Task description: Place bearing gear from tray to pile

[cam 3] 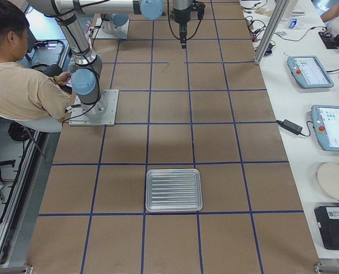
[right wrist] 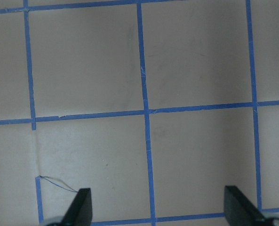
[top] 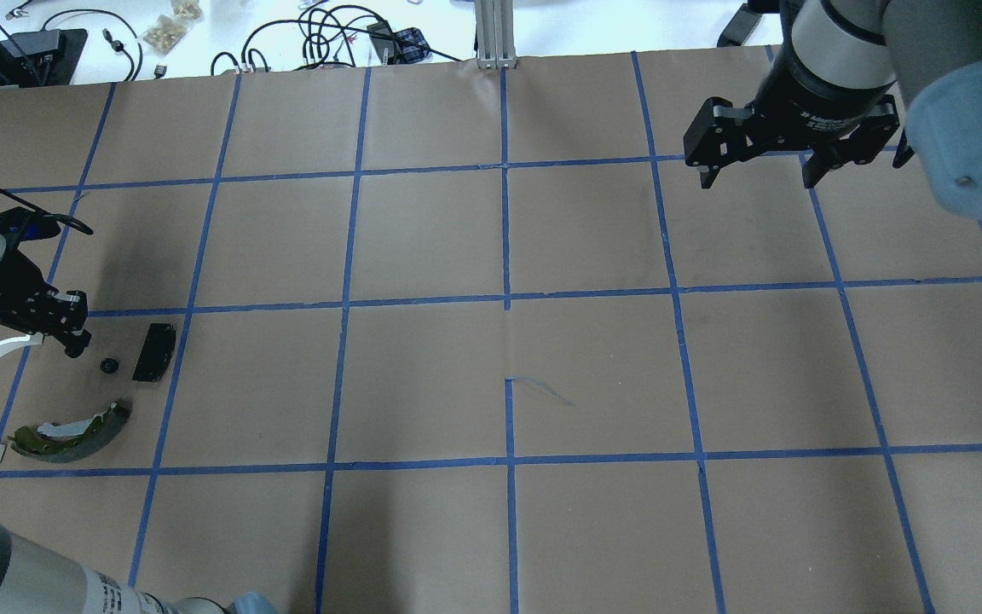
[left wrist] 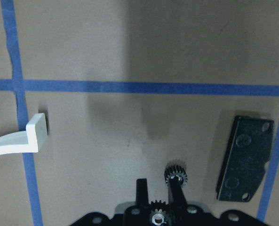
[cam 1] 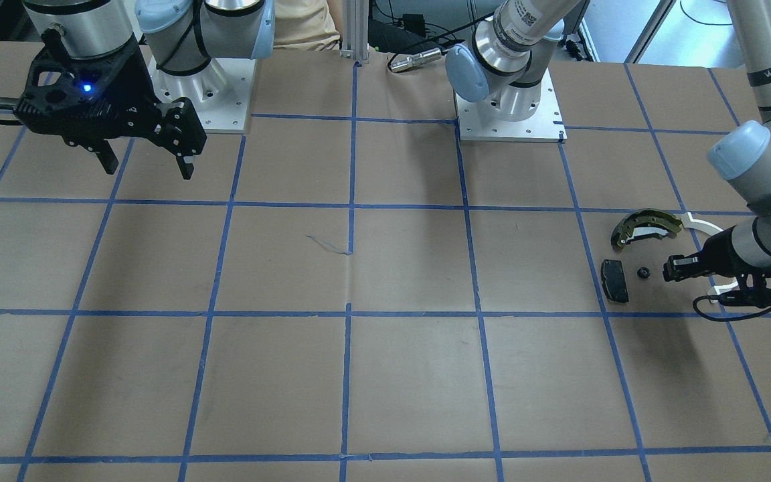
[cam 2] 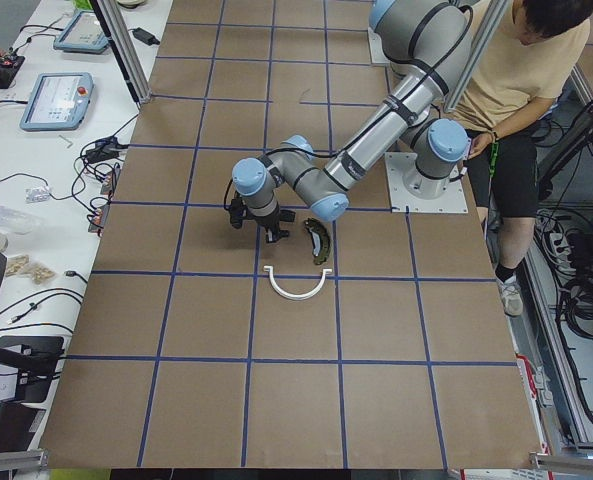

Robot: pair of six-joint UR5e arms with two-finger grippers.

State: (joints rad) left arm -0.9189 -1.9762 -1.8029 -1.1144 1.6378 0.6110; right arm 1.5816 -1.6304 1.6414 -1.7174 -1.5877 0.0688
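The bearing gear (left wrist: 176, 173) lies low in the wrist view, beside the black pad (left wrist: 245, 160), already among the pile (top: 82, 431). The left gripper (left wrist: 159, 186) seems narrowly parted and holding another gear; the right gripper (top: 759, 179) gapes wide. The gear looks small, hard and light: pinch across its teeth.

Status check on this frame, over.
Left gripper slightly open, holding a gear; right gripper open, empty. Bearing gear lying on table between left gripper and black pad. Nothing seen blocking.
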